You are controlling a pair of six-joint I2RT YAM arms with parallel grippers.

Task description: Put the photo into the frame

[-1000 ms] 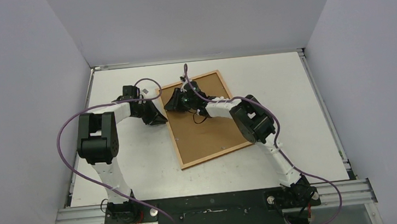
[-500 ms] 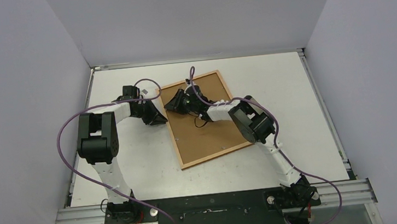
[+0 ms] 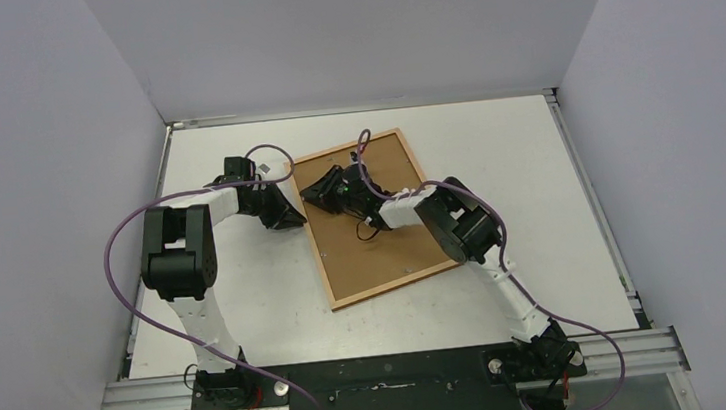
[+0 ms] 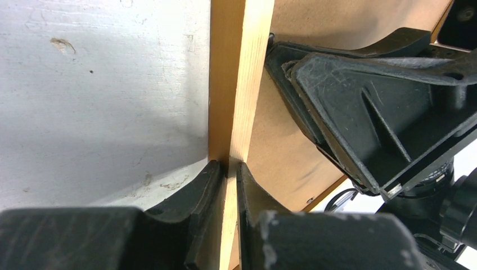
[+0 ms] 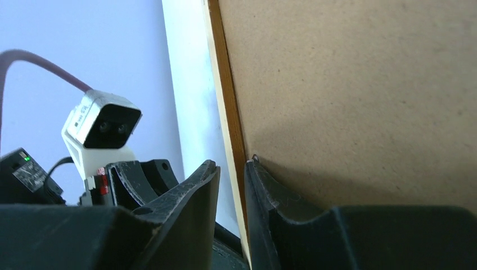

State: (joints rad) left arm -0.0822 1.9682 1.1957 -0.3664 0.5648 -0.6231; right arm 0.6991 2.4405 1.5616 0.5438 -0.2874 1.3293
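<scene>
Orange-brown wooden picture frame [image 3: 397, 283], thin and rectangular, lies flat mid-table, back upward, with a stiff brown fibreboard backing panel [image 3: 384, 258] seated inside it.

Left gripper [image 4: 228, 166]: pinched tight on the frame's left rail, apparently to steady it.

Right gripper [image 5: 230, 166]: just beyond on the same rail, jaws narrowly parted at its inner edge (both fingers on the panel side), probably working the small metal tab that holds the panel in.

Photo: hidden, presumably beneath the panel.

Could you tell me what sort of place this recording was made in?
Probably a lab robot cell, not a home: a white table boxed in by plain grey panels, with the left arm and right arm bolted to an aluminium rail at its near edge.
</scene>
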